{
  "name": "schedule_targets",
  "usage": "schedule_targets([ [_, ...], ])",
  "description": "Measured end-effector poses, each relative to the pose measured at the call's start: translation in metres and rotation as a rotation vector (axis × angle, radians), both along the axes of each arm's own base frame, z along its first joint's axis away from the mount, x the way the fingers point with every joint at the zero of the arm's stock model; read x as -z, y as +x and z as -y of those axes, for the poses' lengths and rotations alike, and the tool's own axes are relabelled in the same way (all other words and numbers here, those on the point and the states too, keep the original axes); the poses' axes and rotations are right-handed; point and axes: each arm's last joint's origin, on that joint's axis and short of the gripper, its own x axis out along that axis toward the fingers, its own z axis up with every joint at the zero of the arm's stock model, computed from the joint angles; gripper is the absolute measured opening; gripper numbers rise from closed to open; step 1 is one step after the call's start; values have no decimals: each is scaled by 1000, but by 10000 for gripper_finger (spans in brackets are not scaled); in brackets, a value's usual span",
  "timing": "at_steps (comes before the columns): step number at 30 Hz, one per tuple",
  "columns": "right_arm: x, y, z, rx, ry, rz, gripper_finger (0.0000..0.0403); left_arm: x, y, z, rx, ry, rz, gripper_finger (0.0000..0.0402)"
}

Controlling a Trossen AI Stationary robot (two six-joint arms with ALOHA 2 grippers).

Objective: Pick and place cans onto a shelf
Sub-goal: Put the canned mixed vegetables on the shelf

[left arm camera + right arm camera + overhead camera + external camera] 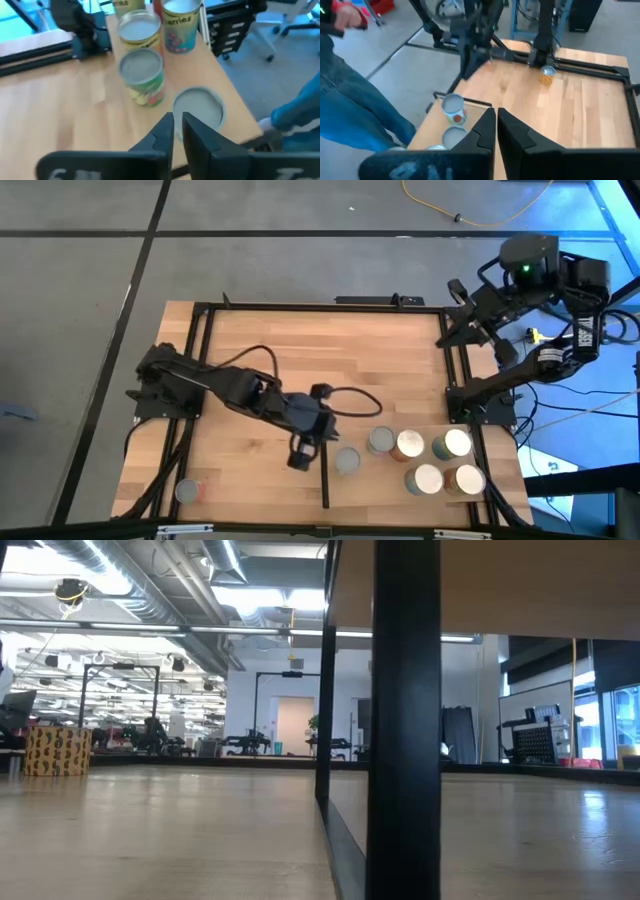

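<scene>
Left gripper: left gripper (300,461) hangs over the middle front of the table just beside the black strip, fingers (165,131) pressed nearly together around nothing.
Right gripper: right gripper (496,122), dark fingers also drawn together and empty, parked high off the table's far right corner.
Nearest can: small silver-topped tin with a whitish label and red-orange picture (346,461), upright on the pale-wood shelf panel (400,380), just past the thin black strip (324,480).
Other cans: five more clustered at the shelf's front right, tops silver, golden and white (427,478); they stand close, some touching.
Stray can: one silver-topped tin with a red label (186,491) stands alone at the table's front left corner, off the shelf.
Handling: likely rigid thin metal, smooth glossy paper labels, so slippery; weight cannot be told.
Where to grip: across the round side wall at mid-height, from above, jaws widened first.
Surfaces: planked light wood, matte; black metal frame (452,370).
Person: blue trouser legs beside the table edge.
</scene>
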Motion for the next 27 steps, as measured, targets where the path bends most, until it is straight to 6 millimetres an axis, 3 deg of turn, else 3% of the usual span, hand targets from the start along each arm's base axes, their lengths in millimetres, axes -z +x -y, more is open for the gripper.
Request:
schedule_targets([
  [4,3,12,-6,-2,-19,-44,20,-16,-21,-10,-15,44,-3,4],
  [10,17,50,-18,35,-32,-173,20,-26,-49,-29,-68,74,-88,1],
  [20,61,148,-64,-3,-51,-357,20,-41,-103,-54,-84,132,-232,0],
  [27,98,205,-98,44,10,-445,20,-55,-135,-64,-78,136,-230,0],
])
